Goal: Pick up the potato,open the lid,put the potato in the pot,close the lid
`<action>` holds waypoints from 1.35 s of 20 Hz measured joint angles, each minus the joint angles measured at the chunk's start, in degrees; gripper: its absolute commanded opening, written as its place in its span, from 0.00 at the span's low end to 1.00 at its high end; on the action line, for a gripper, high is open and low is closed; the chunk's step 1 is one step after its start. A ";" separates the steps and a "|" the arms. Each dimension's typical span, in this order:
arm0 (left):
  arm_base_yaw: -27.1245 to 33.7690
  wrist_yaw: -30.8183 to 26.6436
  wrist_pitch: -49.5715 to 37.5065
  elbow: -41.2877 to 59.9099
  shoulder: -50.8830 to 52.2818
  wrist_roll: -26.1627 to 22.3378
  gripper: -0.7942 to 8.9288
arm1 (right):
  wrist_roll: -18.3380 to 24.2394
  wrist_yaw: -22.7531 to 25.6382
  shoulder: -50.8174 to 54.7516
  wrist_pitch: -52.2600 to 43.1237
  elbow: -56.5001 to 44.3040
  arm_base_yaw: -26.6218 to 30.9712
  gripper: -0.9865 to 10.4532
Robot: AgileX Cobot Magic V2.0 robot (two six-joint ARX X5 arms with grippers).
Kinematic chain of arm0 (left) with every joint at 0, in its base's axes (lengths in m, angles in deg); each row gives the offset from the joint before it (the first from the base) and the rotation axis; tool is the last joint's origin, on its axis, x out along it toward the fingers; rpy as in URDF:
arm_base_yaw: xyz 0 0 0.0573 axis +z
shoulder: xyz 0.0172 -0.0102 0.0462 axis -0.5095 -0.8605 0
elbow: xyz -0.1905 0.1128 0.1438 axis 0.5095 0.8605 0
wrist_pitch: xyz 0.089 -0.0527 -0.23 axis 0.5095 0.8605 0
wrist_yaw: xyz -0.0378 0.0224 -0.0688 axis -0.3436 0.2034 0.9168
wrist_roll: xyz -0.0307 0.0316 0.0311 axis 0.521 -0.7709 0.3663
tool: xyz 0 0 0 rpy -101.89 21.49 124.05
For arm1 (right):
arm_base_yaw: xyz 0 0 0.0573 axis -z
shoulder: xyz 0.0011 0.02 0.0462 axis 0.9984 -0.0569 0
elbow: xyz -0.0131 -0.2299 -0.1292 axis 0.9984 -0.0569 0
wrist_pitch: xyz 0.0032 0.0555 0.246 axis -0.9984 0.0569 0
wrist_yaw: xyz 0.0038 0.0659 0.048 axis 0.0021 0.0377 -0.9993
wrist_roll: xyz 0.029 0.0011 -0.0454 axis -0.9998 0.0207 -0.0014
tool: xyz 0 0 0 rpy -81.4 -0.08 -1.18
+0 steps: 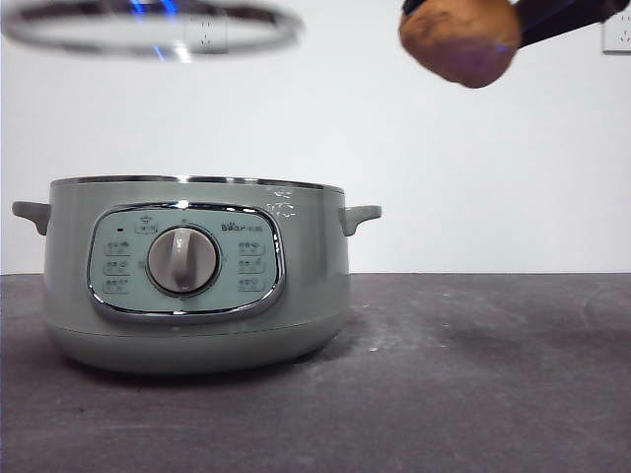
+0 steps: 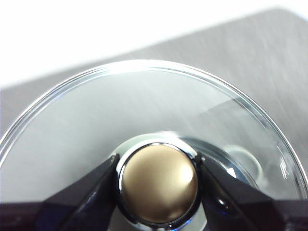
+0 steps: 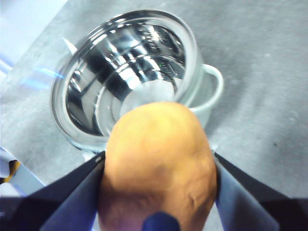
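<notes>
The sage-green pot [image 1: 197, 281] stands open on the dark table at the left of the front view. Its shiny steel inside shows in the right wrist view [image 3: 130, 72]. My left gripper [image 2: 159, 185] is shut on the knob [image 2: 159, 183] of the glass lid [image 2: 144, 110] and holds the lid [image 1: 148, 28] high above the pot. My right gripper [image 3: 159, 183] is shut on the orange-brown potato [image 3: 159, 163]. It holds the potato [image 1: 460, 39] high in the air, to the right of the pot.
The dark grey table [image 1: 473, 374] stretches to the right of the pot. A white wall with a socket [image 1: 616, 34] stands behind.
</notes>
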 measured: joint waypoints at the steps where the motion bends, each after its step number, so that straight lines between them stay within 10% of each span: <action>1: 0.00 -1.14 1.16 0.00 2.91 -0.39 0.07 | 0.00 -0.02 -2.16 -0.02 1.51 -0.17 0.08; 16: 0.00 -12.46 20.20 0.02 30.21 -1.01 0.07 | 9.62 0.68 -47.36 6.10 45.11 -9.99 0.08; 27: 0.00 -12.46 22.29 0.04 29.79 -0.98 0.07 | 18.56 12.11 -61.33 7.32 47.43 -15.50 0.08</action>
